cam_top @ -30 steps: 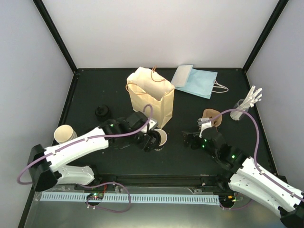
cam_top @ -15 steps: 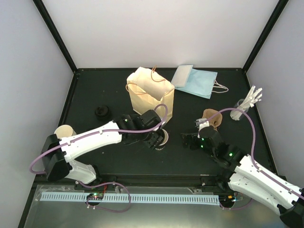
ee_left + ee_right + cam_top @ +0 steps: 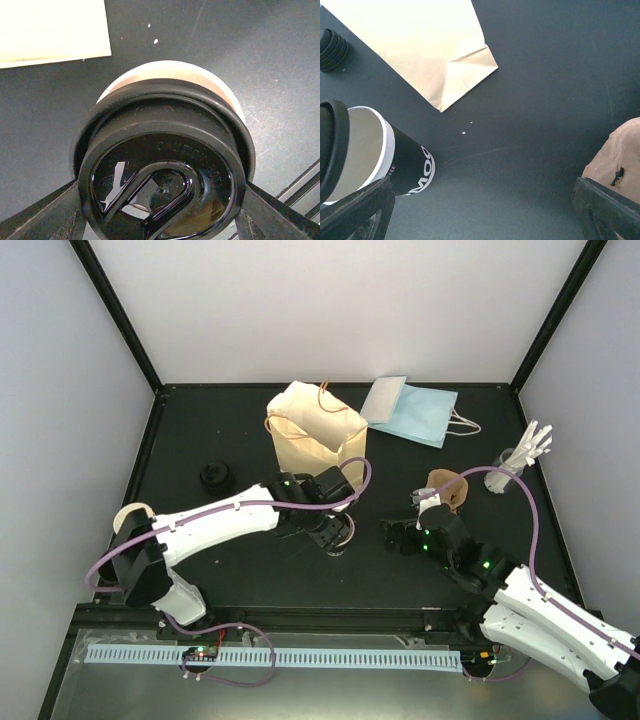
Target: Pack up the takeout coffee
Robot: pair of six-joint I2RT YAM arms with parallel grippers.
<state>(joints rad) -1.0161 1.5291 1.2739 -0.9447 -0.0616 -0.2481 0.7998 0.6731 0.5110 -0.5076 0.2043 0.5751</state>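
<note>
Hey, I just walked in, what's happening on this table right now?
The left gripper holds a round black plastic lid over a small cream-white paper cup with a black band. The cup stands on the dark table just in front of the upright tan paper bag. The lid is not yet seated, and part of the cup's inside shows. The right gripper hangs open and empty near the brown moulded-pulp carrier.

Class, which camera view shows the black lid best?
Left wrist: the black lid fills the frame, gripped by the left pincer. Right wrist catches only its edge; top external mostly hides it under that pincer.
</note>
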